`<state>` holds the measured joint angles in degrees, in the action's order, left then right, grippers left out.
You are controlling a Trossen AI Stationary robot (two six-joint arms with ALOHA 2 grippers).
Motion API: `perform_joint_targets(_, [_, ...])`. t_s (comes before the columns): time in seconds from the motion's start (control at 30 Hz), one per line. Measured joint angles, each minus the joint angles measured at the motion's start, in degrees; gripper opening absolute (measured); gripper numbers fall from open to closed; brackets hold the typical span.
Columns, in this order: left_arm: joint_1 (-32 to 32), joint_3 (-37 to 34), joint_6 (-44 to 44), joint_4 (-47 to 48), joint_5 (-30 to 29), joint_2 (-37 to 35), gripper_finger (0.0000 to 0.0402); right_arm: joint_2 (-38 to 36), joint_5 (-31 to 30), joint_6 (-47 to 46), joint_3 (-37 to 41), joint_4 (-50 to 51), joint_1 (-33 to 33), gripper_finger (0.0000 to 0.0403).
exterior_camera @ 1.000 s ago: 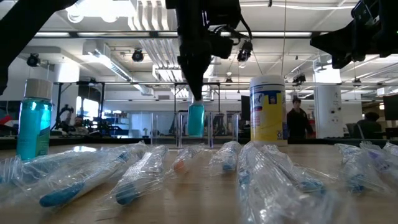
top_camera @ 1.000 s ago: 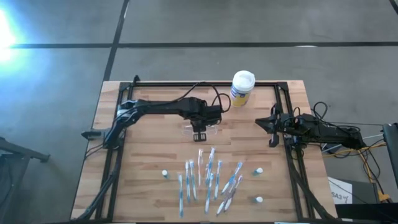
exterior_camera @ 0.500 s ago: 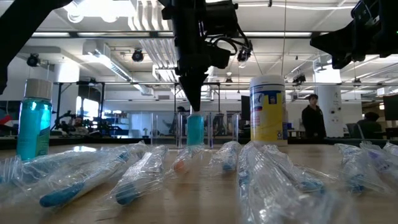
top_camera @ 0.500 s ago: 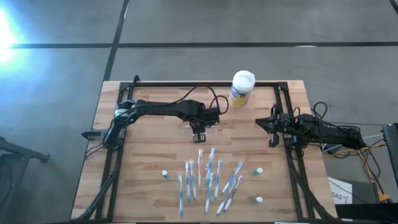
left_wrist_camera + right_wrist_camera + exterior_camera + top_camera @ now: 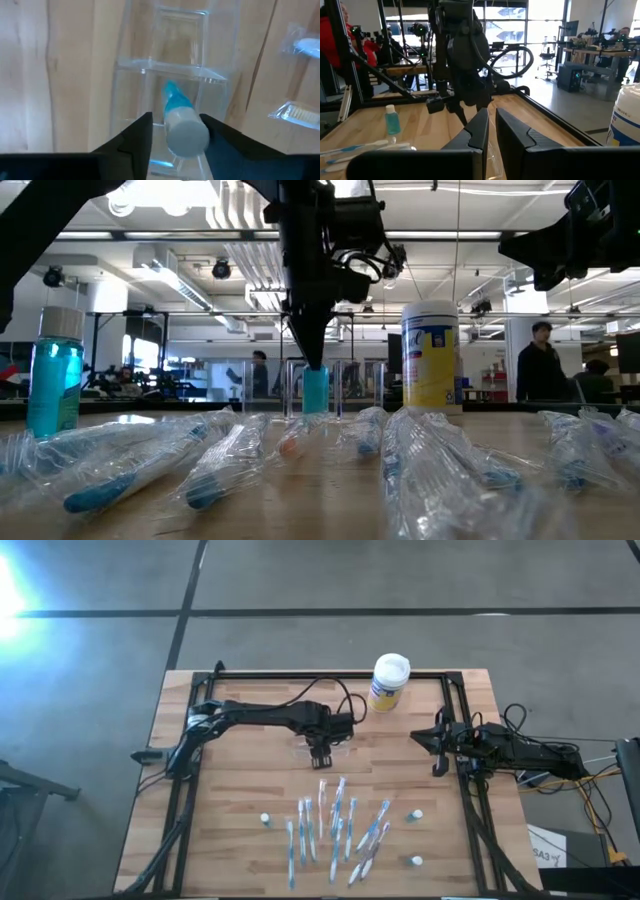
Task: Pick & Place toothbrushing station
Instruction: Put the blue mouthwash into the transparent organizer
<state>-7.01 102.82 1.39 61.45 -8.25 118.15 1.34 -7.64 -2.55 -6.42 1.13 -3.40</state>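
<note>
We are seeing the clear toothbrushing station (image 5: pixel 322 748) sitting mid-table under the left gripper (image 5: pixel 321 752), whose arm is barring the way in from the left. Wrapped toothbrushes (image 5: pixel 335 825) and small bottles (image 5: pixel 265 819) are crowding the near half. The yellow canister (image 5: pixel 389 681) is blocking the far edge. Bare wood (image 5: pixel 400 755) is lying open between station and the right gripper (image 5: pixel 437 755).
</note>
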Motion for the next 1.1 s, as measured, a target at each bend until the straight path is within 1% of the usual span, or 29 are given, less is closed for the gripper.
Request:
perform_joint_targets(0.3, [-0.1, 1.6, -0.3, 0.0, 0.0, -0.3, 0.0177, 0.0, 0.0, 0.2, 0.0, 0.0, 0.0, 0.0034])
perform_joint_targets(0.43, [0.0, 3.5, -0.3, 1.7, 0.0, -0.6, 0.0178, 0.0, 0.0, 0.1, 0.0, 0.0, 0.0, 0.0034])
perform_joint_targets(0.67, [0.0, 10.1, 0.0, 9.7, -0.2, -1.0, 0.0179, 0.0, 0.0, 0.1, 0.0, 0.0, 0.0, 0.0034])
perform_joint_targets(0.9, [0.5, 21.0, 1.2, 21.7, -0.2, -1.9, 0.0179, 0.0, 0.0, 0.1, 0.0, 0.0, 0.0, 0.0034])
perform_joint_targets(1.0, [1.4, 23.8, 1.7, 22.5, -0.2, -4.4, 0.0179, 0.0, 0.0, 0.1, 0.0, 0.0, 0.0, 0.0034])
perform_joint_targets(1.1, [2.5, 23.7, 1.8, 21.2, -0.2, -8.8, 0.0179, 0.0, 0.0, 0.0, 0.0, 0.3, 0.0, 0.0034])
